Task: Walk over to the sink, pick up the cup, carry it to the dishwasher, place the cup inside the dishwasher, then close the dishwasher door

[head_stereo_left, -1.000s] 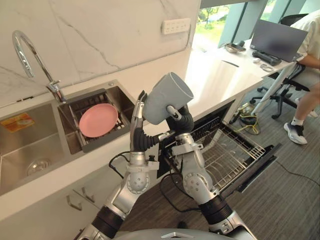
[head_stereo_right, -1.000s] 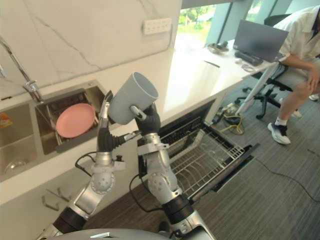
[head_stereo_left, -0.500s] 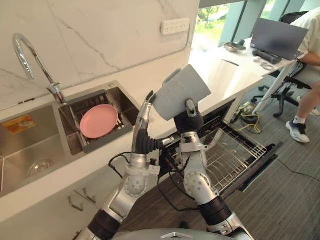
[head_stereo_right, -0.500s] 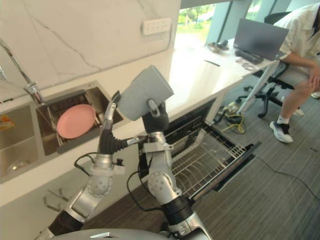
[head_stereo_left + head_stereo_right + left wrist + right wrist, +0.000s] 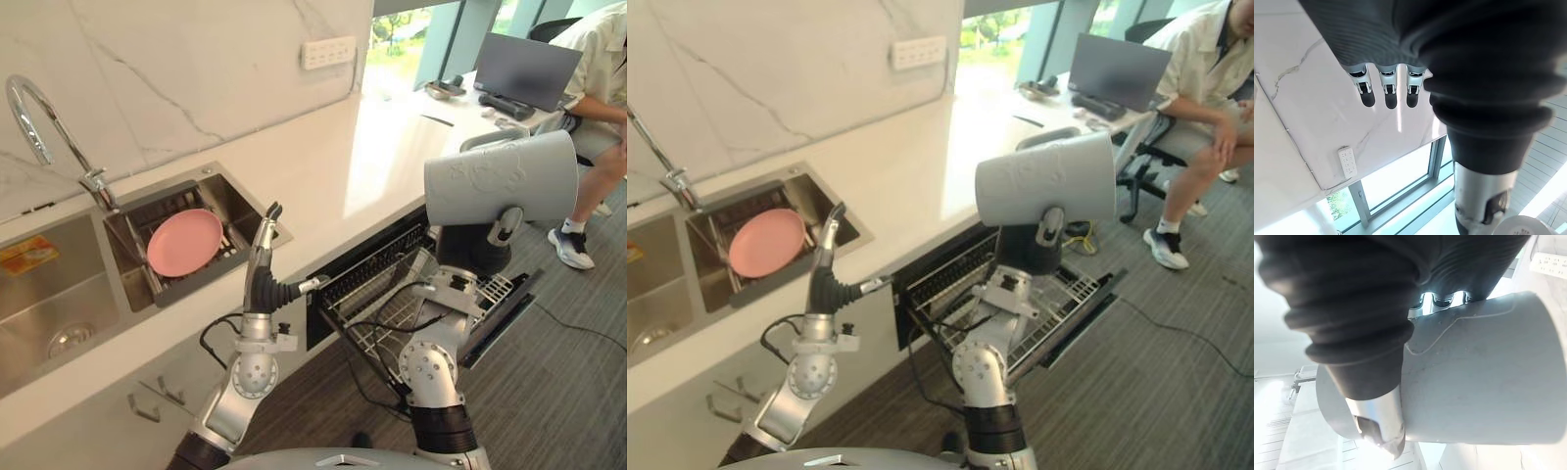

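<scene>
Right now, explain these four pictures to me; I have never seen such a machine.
This is a two-legged robot with two arms, each ending in a hand. The two wide pictures come from cameras on its head, looking down. The two close ones come from cameras on its wrists. The right hand is curled round a grey cup, held on its side over the open dishwasher. The left hand is raised by the counter, fingers straight, holding nothing. To the left, a sink holds a pink plate. A person sits on the far right.
</scene>
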### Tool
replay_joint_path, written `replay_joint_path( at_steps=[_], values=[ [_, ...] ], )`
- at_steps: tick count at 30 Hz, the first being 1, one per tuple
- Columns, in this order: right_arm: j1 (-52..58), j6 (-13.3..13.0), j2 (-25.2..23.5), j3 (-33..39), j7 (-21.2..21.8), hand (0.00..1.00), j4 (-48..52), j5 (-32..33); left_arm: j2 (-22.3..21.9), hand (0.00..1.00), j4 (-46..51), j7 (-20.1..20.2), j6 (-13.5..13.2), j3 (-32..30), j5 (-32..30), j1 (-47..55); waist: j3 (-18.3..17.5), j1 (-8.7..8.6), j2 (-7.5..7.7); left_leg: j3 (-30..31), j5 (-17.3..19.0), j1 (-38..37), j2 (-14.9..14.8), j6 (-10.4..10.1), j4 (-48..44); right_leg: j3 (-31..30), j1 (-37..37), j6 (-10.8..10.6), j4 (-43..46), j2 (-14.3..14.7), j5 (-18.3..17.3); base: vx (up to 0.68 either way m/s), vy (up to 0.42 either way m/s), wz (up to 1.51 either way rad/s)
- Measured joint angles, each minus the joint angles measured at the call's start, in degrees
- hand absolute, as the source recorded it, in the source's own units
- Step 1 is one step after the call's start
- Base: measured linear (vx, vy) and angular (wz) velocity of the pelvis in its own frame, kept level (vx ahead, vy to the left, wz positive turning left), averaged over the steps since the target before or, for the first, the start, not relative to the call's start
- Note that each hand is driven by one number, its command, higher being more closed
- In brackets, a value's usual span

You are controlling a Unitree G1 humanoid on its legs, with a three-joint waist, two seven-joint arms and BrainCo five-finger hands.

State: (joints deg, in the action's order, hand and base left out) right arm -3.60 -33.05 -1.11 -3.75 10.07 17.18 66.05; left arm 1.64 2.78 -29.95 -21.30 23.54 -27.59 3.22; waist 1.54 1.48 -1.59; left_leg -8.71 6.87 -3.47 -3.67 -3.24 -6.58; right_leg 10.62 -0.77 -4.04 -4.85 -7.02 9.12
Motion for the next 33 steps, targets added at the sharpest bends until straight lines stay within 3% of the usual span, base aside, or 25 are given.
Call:
replay_joint_path(
  at_steps=[5, 9, 11, 14, 18, 22, 25, 29, 33],
  values=[
    [3.41, 1.39, -0.13, 3.89, 1.72, 1.00, 0.38, -0.86, -1.10, 0.00, 0.02, 3.52, -0.82, -0.18, 3.91, -0.01, 0.35, -0.01, 0.58, -1.22, 0.28, -0.56, -0.24, -0.06, -0.26, -1.03, -0.27, -0.21, 0.21, 0.28, 0.62, 0.02, -0.001, -0.12],
    [7.20, 3.58, -0.63, 8.38, 1.86, 1.00, 3.75, -3.86, -1.46, 0.00, -0.11, 14.14, -0.98, 1.04, 14.32, 0.66, 0.81, -0.02, 1.32, -2.76, 1.06, -1.33, -0.47, -0.05, -0.46, -2.33, -0.25, -0.45, 0.22, 0.36, 0.42, -0.01, 0.016, -0.18],
    [9.31, 5.30, -0.60, 10.20, 1.73, 1.00, 4.71, -8.67, -1.71, 0.00, -1.22, 20.91, 1.78, 3.02, 22.66, 1.29, 1.07, -0.25, 1.95, -3.83, 1.53, -1.80, -0.59, -0.06, -0.67, -2.93, -0.24, -0.76, 0.23, 0.36, 0.11, 0.00, 0.021, -0.20],
    [10.60, 7.75, -0.59, 11.84, 0.99, 1.00, 4.35, -13.45, -2.71, 0.00, -5.17, 27.10, 6.55, 4.36, 30.34, 3.48, 1.62, -0.20, 2.85, -5.76, 2.66, -2.18, -1.00, -0.08, -1.87, -3.56, -0.69, -0.60, 0.79, 0.48, -0.23, -0.01, 0.014, -0.30],
    [10.74, 8.65, 0.03, 15.48, -0.61, 1.00, 3.40, -19.88, -2.64, 0.00, -12.23, 31.19, 10.55, 5.24, 39.76, 7.78, 2.39, 0.28, 4.06, -8.27, 4.57, -2.28, -1.48, 0.08, -3.89, -1.87, -4.55, -0.53, 8.38, -0.66, -3.73, -0.01, 0.036, -0.31],
    [10.45, 8.57, 3.54, 20.62, -3.95, 1.00, -3.83, -23.95, -2.18, 0.00, -16.13, 33.41, 11.14, 4.59, 45.59, 10.17, 3.29, 0.81, 5.58, -7.83, 6.99, -0.41, -1.35, 0.54, -7.72, 0.42, -7.89, -0.04, 15.52, -2.91, -7.19, 0.00, 0.055, -0.01],
    [9.95, 8.56, 5.65, 25.53, -7.36, 1.00, -9.69, -26.03, -1.64, 0.00, -19.81, 34.44, 10.16, 1.87, 45.84, 10.70, 3.32, 1.32, 5.26, -5.91, 7.93, 0.99, -1.52, 0.75, -10.42, 3.02, -7.17, 0.46, 16.02, -3.80, -7.65, 0.05, 0.047, 0.25],
    [9.15, 9.13, 9.23, 29.00, -9.48, 1.00, -14.77, -27.77, -0.23, 0.00, -26.76, 33.76, 9.28, -2.66, 40.62, 11.20, 3.31, 1.87, 4.79, -3.23, 8.52, 2.18, -2.03, 0.74, -12.30, 5.96, -3.97, -1.46, 12.02, -3.06, -5.97, 0.04, -0.012, 0.31],
    [5.85, 11.56, 10.98, 28.61, -10.64, 1.00, -21.69, -33.12, 0.56, 0.00, -36.11, 29.88, 9.45, -9.15, 33.82, 11.42, 3.95, 2.09, 4.12, -2.64, 8.53, 2.51, -2.73, 0.67, -12.25, 6.59, -0.93, -1.69, 5.79, -1.54, -2.50, 0.01, -0.035, 0.07]
  ],
)
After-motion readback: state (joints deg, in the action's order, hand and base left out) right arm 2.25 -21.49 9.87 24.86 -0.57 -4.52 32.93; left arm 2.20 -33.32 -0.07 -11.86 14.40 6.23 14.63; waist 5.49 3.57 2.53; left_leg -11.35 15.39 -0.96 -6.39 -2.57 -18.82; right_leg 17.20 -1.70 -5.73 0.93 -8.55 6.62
